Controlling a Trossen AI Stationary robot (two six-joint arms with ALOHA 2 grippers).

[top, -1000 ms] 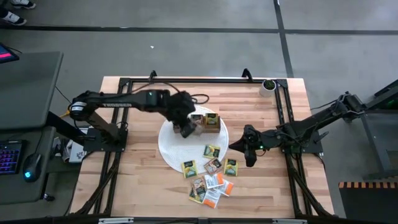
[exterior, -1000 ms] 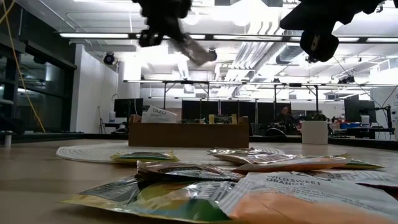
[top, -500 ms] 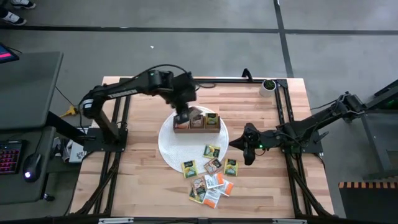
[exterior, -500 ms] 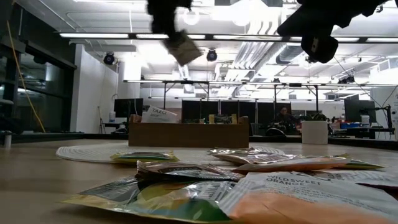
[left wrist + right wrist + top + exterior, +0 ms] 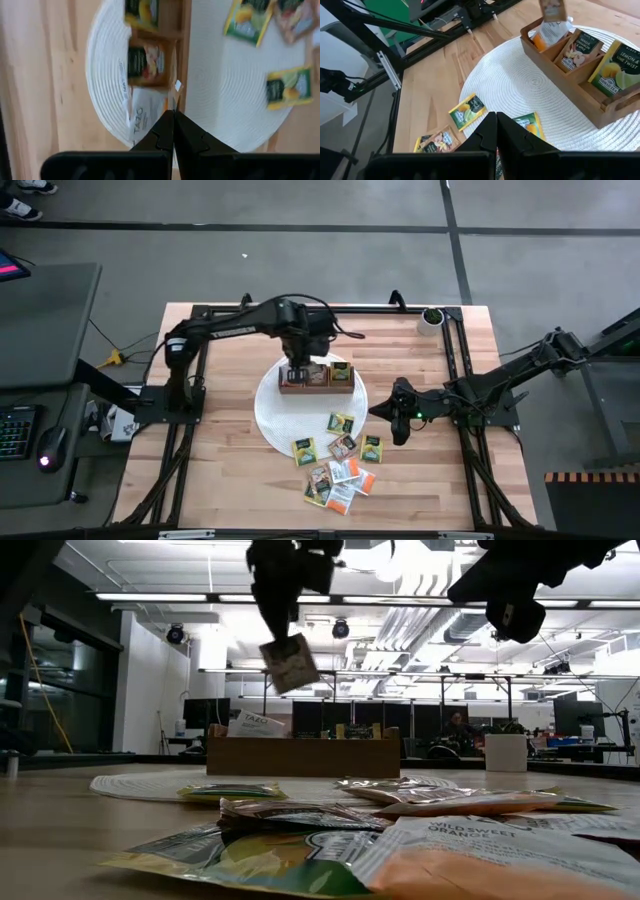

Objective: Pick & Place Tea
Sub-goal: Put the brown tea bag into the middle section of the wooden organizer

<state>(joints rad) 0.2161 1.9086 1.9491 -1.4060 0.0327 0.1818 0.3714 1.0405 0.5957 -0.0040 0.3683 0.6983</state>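
My left gripper (image 5: pixel 297 366) hangs over the left end of the brown wooden box (image 5: pixel 316 376), shut on one tea packet (image 5: pixel 290 662). The box stands on a round white mat (image 5: pixel 275 415) and has packets upright in its compartments (image 5: pixel 578 50). More tea lies flat: a few packets on the mat (image 5: pixel 340 423) and a loose pile (image 5: pixel 340 478) on the wood near the front edge. My right gripper (image 5: pixel 400 420) hovers shut and empty, right of the mat. My left gripper pinches the packet by its upper edge (image 5: pixel 280 644) between its two fingers, which come from above and point down. The packet hangs below them, slightly tilted, clear of the box. In the left wrist view it shows edge-on (image 5: pixel 176 97).
A small white pot with a plant (image 5: pixel 431 317) stands at the far right corner. Black frame rails (image 5: pixel 185 420) run along the table's left, right and far sides. Bare wood lies left of the mat.
My left gripper has moved back from over the front of the box's left part to above its left end, tipping to point down and rolling its wrist. The packet, first slanted up high, now hangs lower beneath the fingers, nearer the box. My right gripper has kept still.
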